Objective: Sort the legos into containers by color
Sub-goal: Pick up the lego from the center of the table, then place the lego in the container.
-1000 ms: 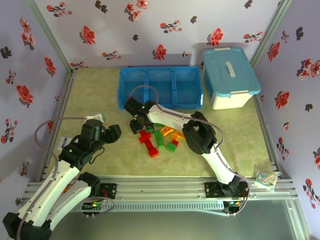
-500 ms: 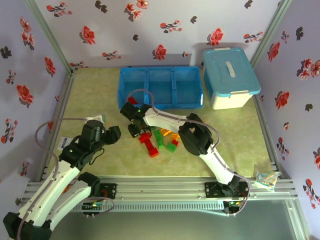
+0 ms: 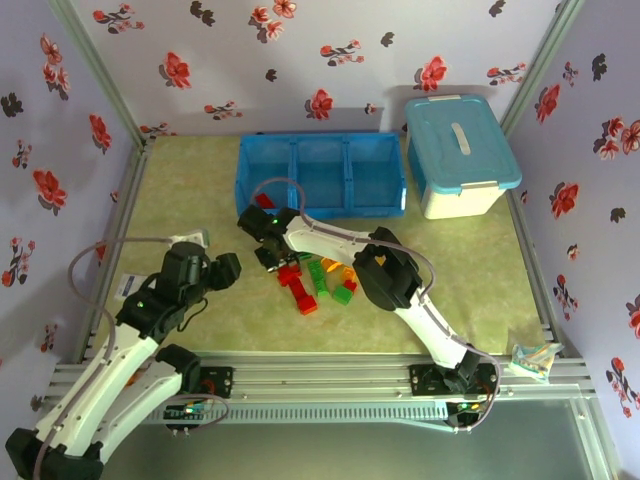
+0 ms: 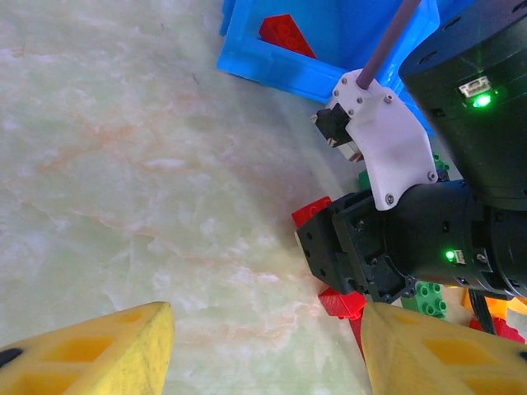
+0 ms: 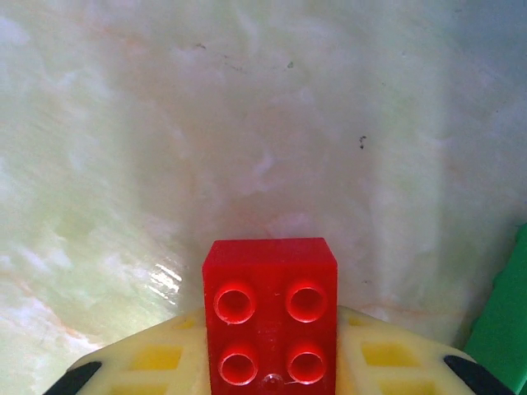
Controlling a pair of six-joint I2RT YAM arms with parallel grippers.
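Barely begun, seemingly: tray (image 3: 350,210) with one red brick (image 4: 284,34) in its left compartment; remaining legos (image 3: 318,280) piled on the table (image 3: 180,180) near it; left gripper (image 4: 263,346) partly open, empty; right gripper (image 5: 270,366) clamped on a red four-stud brick (image 5: 270,280) at pile's left edge.

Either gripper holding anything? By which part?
Right gripper holds a red four-stud brick by its two opposite sides, fingers flanking its near end. Left gripper is open, holding nothing.

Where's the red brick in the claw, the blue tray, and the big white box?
red brick (image 5: 270,309), right wrist view, studded top face
blue tray (image 3: 360,207), top view, front wall
white box (image 3: 460,200), top view, front side
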